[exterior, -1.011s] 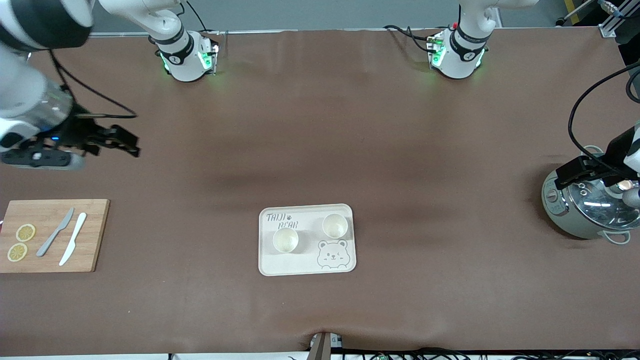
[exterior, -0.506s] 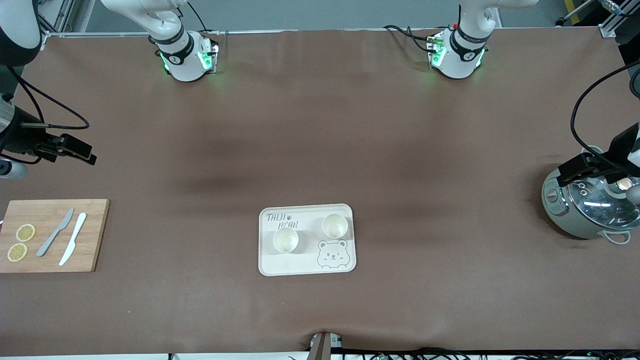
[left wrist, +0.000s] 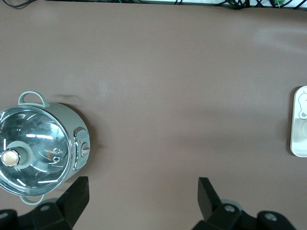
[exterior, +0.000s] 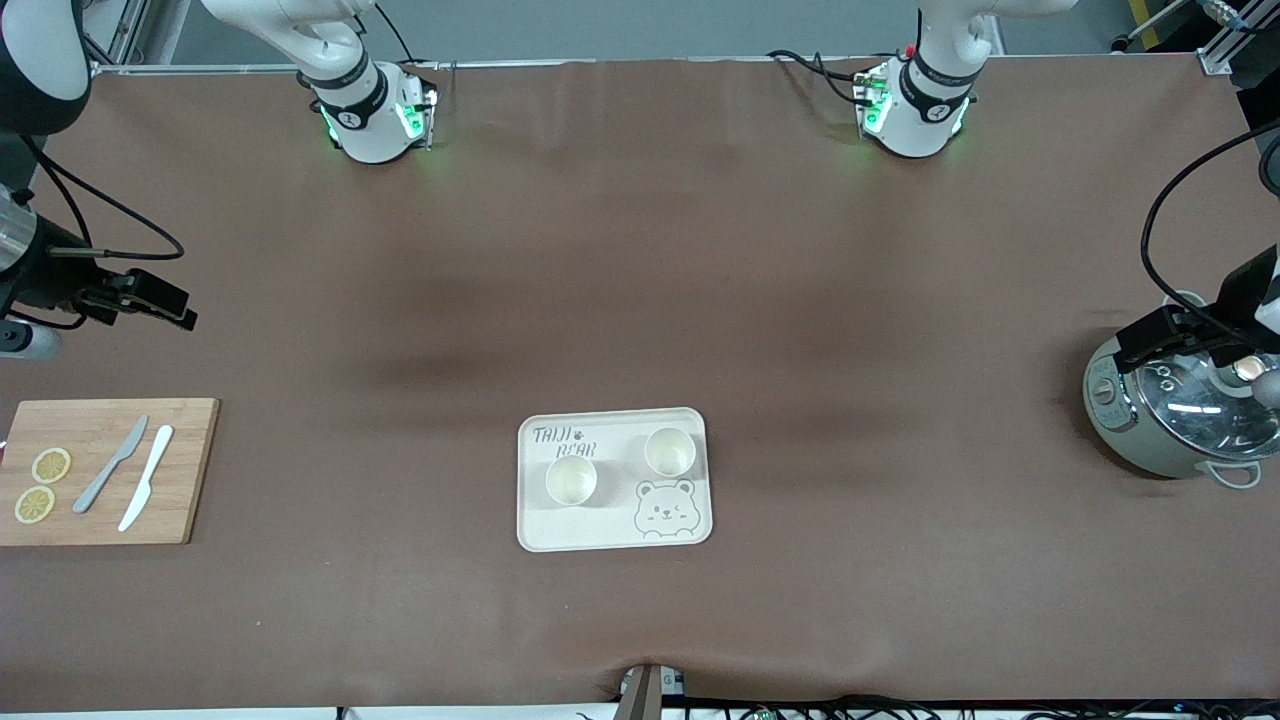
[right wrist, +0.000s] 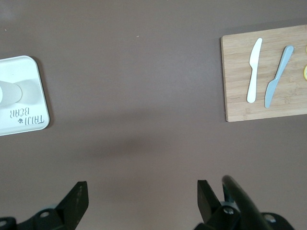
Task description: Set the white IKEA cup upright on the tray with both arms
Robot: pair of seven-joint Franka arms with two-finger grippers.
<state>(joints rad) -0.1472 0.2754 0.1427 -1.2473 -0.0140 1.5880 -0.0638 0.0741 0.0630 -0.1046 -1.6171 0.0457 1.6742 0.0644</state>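
The cream tray point(exterior: 612, 522) printed "TAIJI BEAR" lies mid-table, near the front camera. Two white cups stand upright on it: one point(exterior: 571, 480) toward the right arm's end, one point(exterior: 670, 452) toward the left arm's end. The tray's edge shows in the left wrist view point(left wrist: 300, 124) and the right wrist view point(right wrist: 24, 98). My right gripper point(exterior: 150, 298) is open and empty, up over bare table at the right arm's end; its fingers point(right wrist: 76, 199) stand wide apart. My left gripper point(exterior: 1165, 340) is open and empty, up beside the pot; its fingers point(left wrist: 76, 194) stand wide apart.
A bamboo cutting board point(exterior: 180, 470) with a grey knife point(exterior: 110, 465), a white knife point(exterior: 146, 491) and two lemon slices point(exterior: 42, 485) lies at the right arm's end. A grey-green pot with a glass lid point(exterior: 1175, 415) stands at the left arm's end.
My right gripper has swung away from mid-table toward its end of the table and then held still. My left gripper has barely moved. The cups and tray are unmoved.
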